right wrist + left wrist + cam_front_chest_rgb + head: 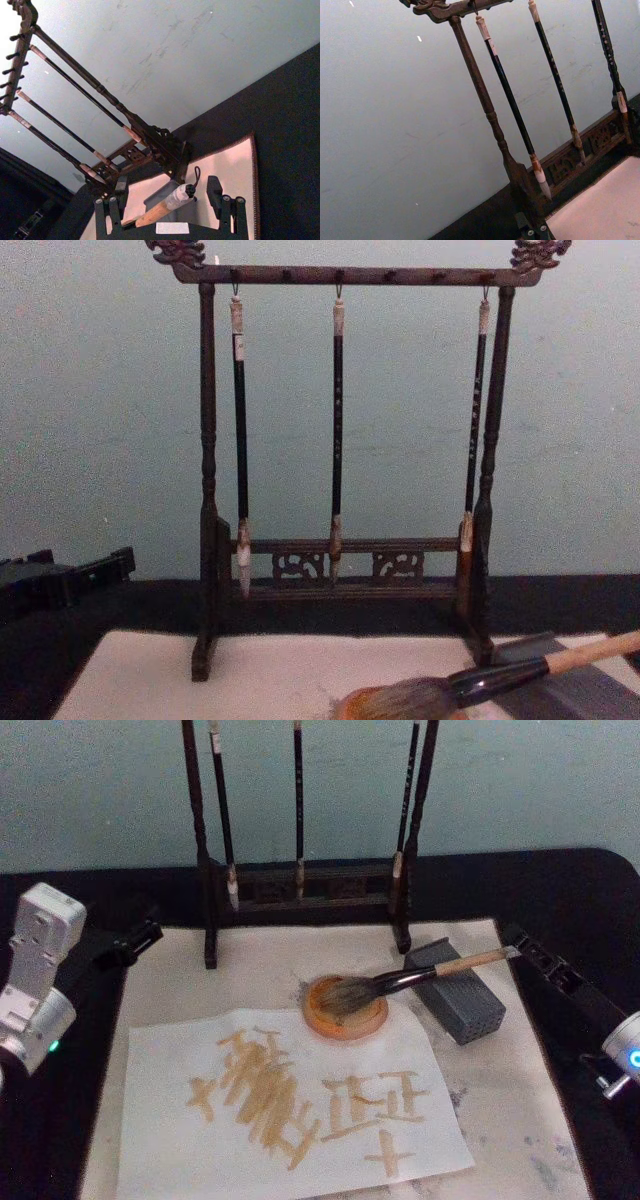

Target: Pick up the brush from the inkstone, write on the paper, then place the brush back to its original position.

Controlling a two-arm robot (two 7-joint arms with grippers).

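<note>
At centre right, the right end effector (pixel 518 948) stood open astride the white end of the brush (pixel 420 977), gripping nothing; the left end effector (pixel 140 935) sat at the far left.

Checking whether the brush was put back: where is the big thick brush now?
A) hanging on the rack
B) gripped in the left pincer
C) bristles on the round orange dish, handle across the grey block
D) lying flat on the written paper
C: the brush rests its bristles on the orange dish, with its handle across the grey block.
</note>
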